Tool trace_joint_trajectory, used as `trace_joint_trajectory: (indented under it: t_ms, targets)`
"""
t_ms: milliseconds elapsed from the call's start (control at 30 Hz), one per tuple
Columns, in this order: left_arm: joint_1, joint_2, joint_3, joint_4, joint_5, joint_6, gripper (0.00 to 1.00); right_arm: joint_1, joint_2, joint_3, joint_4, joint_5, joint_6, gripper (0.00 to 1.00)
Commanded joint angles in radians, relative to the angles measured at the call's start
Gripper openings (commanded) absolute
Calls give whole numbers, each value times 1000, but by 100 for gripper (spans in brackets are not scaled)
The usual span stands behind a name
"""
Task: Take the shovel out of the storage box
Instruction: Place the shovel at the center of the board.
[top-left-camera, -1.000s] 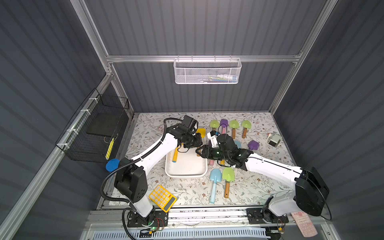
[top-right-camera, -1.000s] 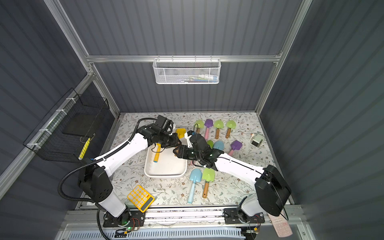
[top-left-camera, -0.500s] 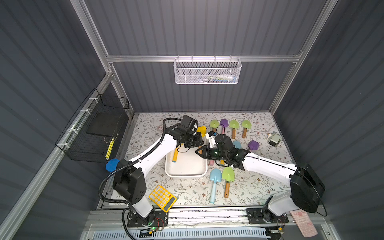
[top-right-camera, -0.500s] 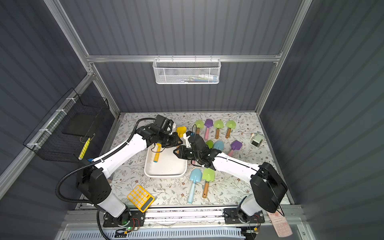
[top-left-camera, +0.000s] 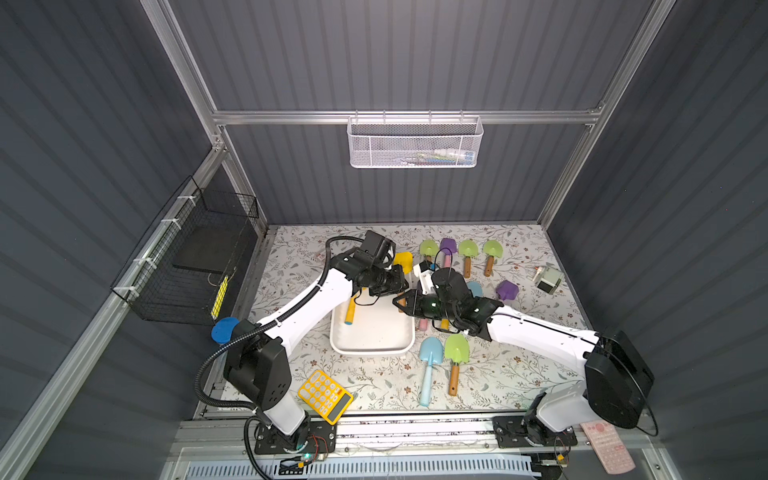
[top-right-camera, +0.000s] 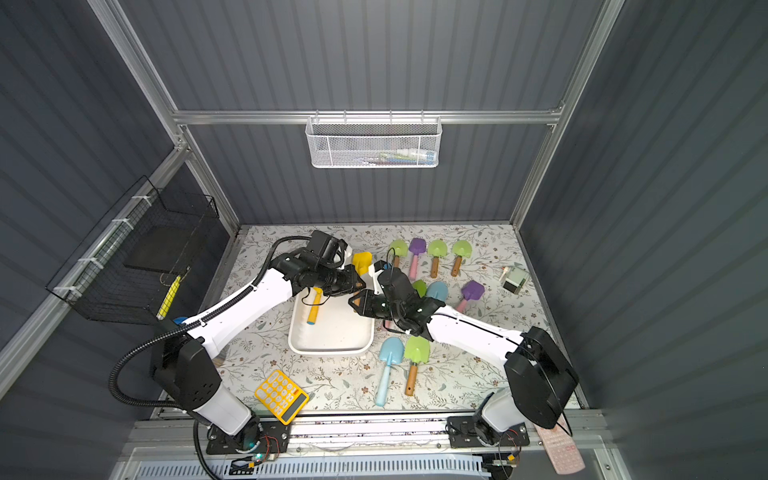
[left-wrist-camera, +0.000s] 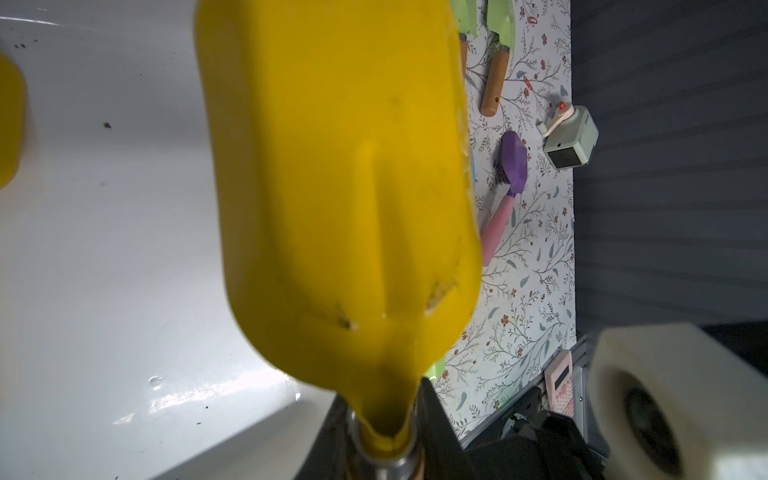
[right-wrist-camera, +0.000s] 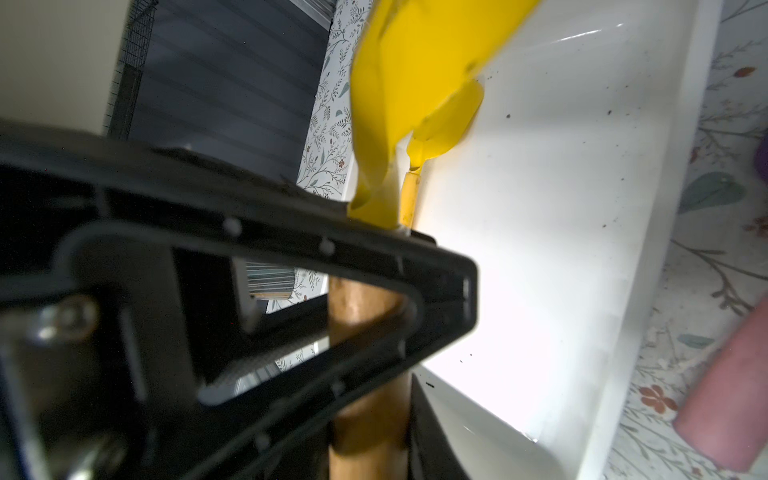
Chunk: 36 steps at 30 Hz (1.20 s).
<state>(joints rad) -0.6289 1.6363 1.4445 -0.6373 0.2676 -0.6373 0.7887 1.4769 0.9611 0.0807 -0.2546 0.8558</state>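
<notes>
Yellow plastic blade, metal collar, round wood handle: yellow shovel (top-left-camera: 403, 261) is held over the far end of the storage box (top-left-camera: 374, 332), smooth white plastic with rounded corners. The left gripper (top-left-camera: 395, 282) pinches its neck and the right gripper (top-left-camera: 401, 302) clamps the handle. A second shovel (top-left-camera: 350, 309) lies inside.

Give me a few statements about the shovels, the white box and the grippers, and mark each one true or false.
1. The white box is empty. False: a second shovel, with a yellow handle, lies in it.
2. The right gripper is open. False: it is shut on the wooden handle of the yellow shovel.
3. A yellow calculator lies on the table. True.
4. A blue shovel and a green shovel lie side by side near the box. True.
</notes>
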Motion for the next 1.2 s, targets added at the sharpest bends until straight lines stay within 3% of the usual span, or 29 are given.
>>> trace_joint_trajectory:
  t_ms: [0,100,167,233,500,867,1167]
  targets:
    - [-5,-4,29,-21,8,19,46,3,-47,-14,1,15,-13,4]
    - [-3,-1,73,-41,-7,40,76,1,-86,-42,-11,26,-9,4]
    - [0,-10,110,-56,-24,63,87,0,-123,-76,-21,36,-9,4]
    - [6,-25,139,-74,-52,82,91,-7,-164,-115,-32,39,-4,4]
    - [81,-50,95,-143,-217,190,92,-39,-447,-270,-260,32,-14,4]
    - [133,-31,-89,-49,-176,206,92,-110,-880,-561,-464,-43,144,3]
    - [147,-38,-128,-32,-232,226,92,-158,-1090,-655,-681,-21,228,5]
